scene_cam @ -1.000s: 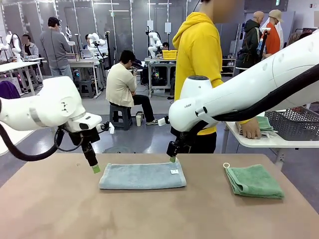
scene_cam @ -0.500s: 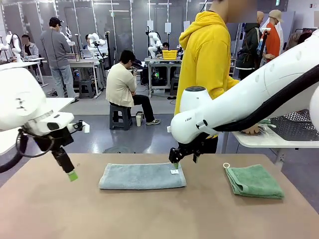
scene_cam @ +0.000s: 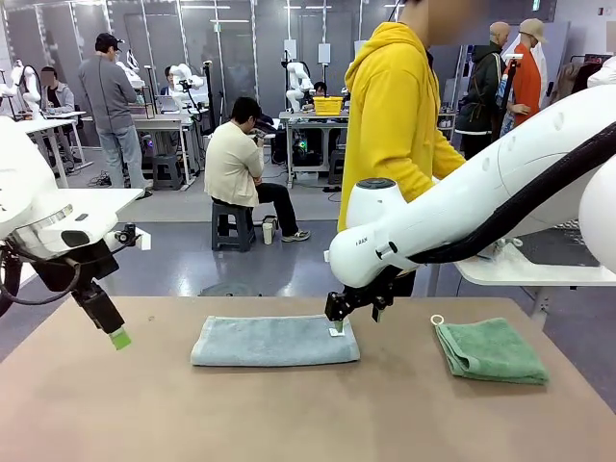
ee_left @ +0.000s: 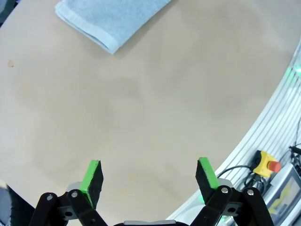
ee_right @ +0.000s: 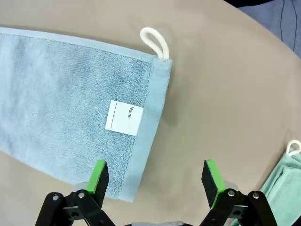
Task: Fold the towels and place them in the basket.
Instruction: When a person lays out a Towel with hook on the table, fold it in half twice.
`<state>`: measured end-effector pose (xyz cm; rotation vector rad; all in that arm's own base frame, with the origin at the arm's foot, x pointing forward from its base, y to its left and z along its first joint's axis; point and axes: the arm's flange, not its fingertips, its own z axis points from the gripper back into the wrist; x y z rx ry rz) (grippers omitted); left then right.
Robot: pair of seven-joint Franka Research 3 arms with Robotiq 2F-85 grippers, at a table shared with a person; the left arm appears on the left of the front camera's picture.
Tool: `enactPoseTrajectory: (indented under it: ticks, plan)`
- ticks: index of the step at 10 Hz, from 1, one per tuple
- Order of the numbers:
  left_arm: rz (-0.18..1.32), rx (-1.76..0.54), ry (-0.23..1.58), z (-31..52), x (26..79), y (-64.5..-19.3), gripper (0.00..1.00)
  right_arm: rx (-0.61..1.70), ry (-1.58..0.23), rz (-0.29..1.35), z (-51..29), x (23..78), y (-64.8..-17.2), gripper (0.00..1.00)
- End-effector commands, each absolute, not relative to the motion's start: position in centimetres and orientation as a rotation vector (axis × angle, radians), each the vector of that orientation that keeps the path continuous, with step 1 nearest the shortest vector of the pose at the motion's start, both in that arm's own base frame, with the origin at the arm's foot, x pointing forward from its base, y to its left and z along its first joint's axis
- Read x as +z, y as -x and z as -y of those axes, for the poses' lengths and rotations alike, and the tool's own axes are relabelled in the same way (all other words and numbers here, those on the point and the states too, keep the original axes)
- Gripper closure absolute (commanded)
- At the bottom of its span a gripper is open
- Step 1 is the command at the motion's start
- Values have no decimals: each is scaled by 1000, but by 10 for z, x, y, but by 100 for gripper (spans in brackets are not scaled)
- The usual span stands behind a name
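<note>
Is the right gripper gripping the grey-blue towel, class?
No, the right gripper hangs open above the tagged end of the grey-blue towel, clamping nothing.

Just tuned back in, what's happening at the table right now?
Nothing is held. The grey-blue towel lies folded into a long strip on the table; the right gripper, open, hangs low over its tagged right end. The left gripper, open too, hovers over bare table off the strip's left end. The green towel lies folded at the right. A person in a yellow hoodie stands at the far side.
</note>
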<state>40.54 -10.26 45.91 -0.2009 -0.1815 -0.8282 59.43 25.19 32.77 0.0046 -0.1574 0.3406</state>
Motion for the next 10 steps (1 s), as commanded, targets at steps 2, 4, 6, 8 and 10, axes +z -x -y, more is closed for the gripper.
enactPoseTrajectory:
  ticks: [2,4,6,8,10]
  plan:
    - [170,-847,211,106,456,-408,0,339,-3,160,-251,331,-594,0]
    - [170,-847,211,106,456,-408,0,341,-5,158,-252,328,-594,0]
    - [170,-847,211,106,456,-408,0,275,-43,146,-255,320,-601,0]
    - [170,-847,211,106,456,-408,0,220,-87,147,-256,313,-611,0]
    - [170,-847,211,106,456,-408,0,199,-105,143,-253,305,-619,0]
